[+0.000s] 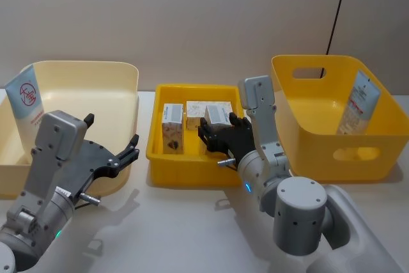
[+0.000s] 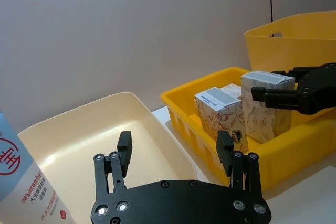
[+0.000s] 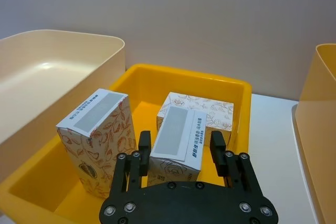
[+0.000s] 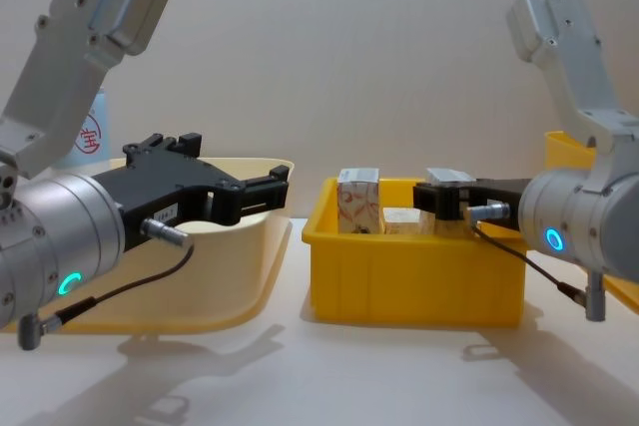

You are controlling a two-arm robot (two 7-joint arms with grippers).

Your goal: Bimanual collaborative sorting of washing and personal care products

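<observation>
Three small white patterned cartons stand in the low yellow tray [image 1: 192,172] at the centre. My right gripper [image 1: 219,123] [image 3: 181,141] reaches into the tray and is closing on the right-hand carton [image 3: 177,139] [image 1: 219,112], one finger on each side. Another carton [image 1: 172,133] stands upright at the tray's left and a third [image 1: 196,114] sits at the back. My left gripper [image 1: 112,131] [image 2: 176,148] hangs open and empty over the cream bin's [image 1: 96,71] near right corner. A pale-blue tube [image 1: 27,97] with red print leans in that bin's left end.
A deep yellow bin [image 1: 307,119] with handle slots stands at the right, with a blue-grey pouch [image 1: 359,103] leaning against its far right wall. The three containers sit in a row on a white table [image 1: 185,234], close to a plain wall.
</observation>
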